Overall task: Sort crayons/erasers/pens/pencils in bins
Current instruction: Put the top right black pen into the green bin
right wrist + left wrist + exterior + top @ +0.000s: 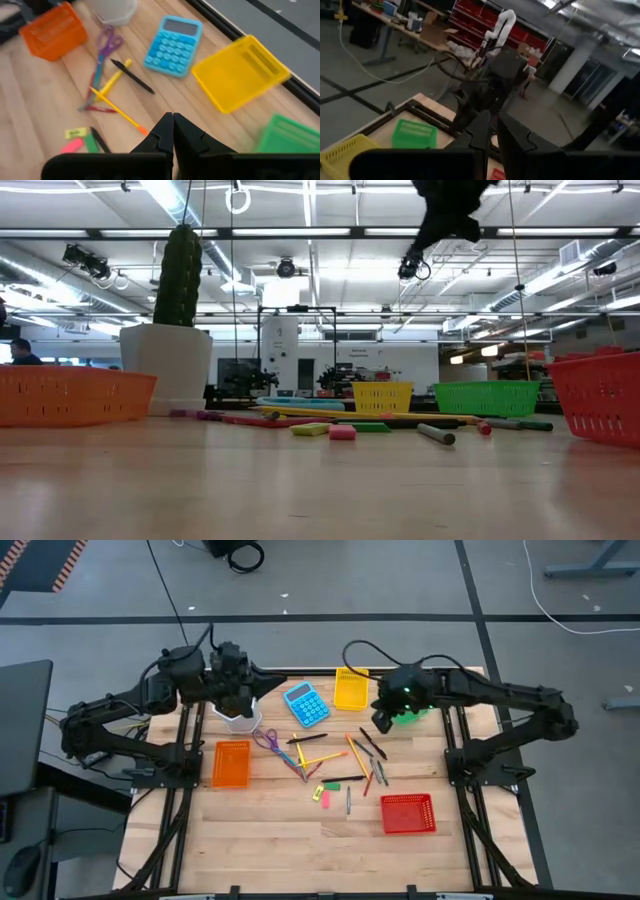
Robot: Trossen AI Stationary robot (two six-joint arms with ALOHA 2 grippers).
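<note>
**Both arms raised, sorting not yet begun**

The right gripper [383,722] hovers near the far edge of the pale wooden worktop [260,840], beside the green mesh bin [290,135] and yellow mesh bin [351,688], jaws closed and empty. The left gripper [492,125], jaws slightly open on nothing, waits above the white plant pot [241,718].

Slim black pens [372,744], yellow and orange pencils [322,756] and small pink and green erasers [322,796] lie scattered mid-worktop; the orange mesh bin [231,763] and red mesh bin [408,812] look empty. Next, probably: open, descend on one stick. Purple-handled scissors [268,741] and a blue calculator [306,704] crowd the pile.
</note>
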